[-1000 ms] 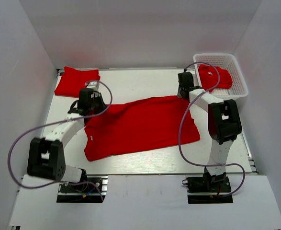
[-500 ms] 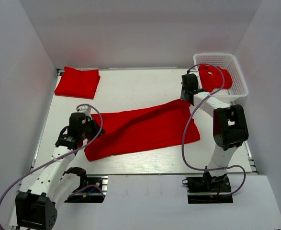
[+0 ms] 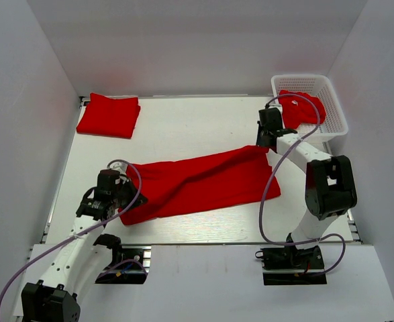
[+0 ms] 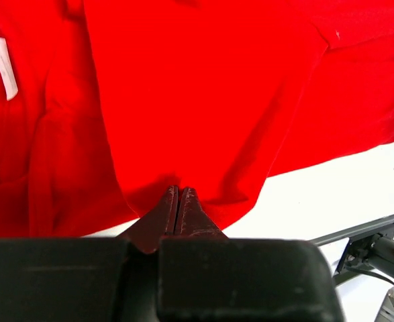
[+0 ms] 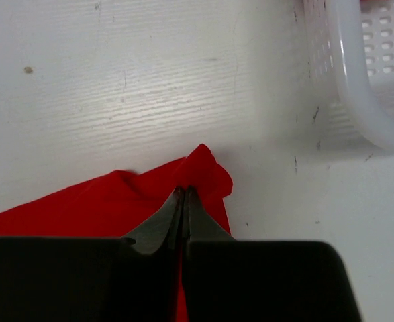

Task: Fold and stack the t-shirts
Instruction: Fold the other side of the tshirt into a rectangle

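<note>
Now the spread shirt lies as a slanted red band across the middle of the top view, low at the left and higher at the right, on the white table. The left gripper sits at the band's lower left end. In the left wrist view its jaws are pressed together with no gap, pinching an edge of the cloth at the bottom centre of the frame. There the pinched layer lies over another layer of the same shirt, and a white label shows at the upper left. Bare table fills the lower right of that frame.

The right gripper is at the band's upper right end, just left of the basket. In the right wrist view its jaws are likewise fully closed, nipping the corner of the shirt, which bunches into a small peak above the tips. The basket wall curves through the upper right of that frame, apart from the cloth.

A folded shirt lies flat at the upper left of the top view, well apart from both arms. Another shirt lies crumpled inside the basket at the upper right.
</note>
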`<state>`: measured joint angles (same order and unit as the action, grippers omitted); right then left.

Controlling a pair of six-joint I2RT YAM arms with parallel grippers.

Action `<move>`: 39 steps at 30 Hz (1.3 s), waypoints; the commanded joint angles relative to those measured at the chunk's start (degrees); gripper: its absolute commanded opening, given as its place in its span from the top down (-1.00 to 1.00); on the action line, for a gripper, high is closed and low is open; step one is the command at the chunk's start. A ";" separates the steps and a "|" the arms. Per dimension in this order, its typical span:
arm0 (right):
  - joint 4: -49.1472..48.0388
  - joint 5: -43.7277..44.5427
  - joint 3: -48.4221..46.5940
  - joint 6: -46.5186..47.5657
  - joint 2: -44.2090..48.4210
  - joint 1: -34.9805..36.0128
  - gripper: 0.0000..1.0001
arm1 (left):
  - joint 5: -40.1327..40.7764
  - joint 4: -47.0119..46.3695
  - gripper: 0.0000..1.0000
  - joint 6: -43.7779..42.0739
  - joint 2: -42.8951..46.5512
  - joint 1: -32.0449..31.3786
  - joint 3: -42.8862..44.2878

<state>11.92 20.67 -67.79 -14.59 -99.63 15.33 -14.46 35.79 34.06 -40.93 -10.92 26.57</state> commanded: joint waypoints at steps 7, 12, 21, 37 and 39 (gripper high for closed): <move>2.93 -0.53 5.12 -2.81 6.56 -0.48 1.00 | -1.27 1.21 1.00 1.27 0.06 -0.07 -0.73; 2.58 1.47 7.49 -4.74 5.60 -0.48 1.00 | -0.66 1.74 1.00 1.79 -1.78 -0.07 -0.73; 6.88 4.91 10.31 -10.98 8.13 -0.13 -0.29 | 3.64 6.82 -0.51 3.38 -4.07 -0.07 3.47; -0.93 -26.63 8.46 3.33 12.54 2.24 -0.81 | 9.35 -10.91 -1.00 -1.11 -19.26 -0.07 13.50; -3.12 -30.06 8.99 3.51 11.13 2.33 -0.81 | 11.98 -11.79 -1.00 -2.15 -23.21 -0.07 14.82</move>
<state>14.59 2.35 -59.35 -14.61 -86.76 17.02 -5.96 29.54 33.89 -60.38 -10.94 38.79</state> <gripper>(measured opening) 0.904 0.991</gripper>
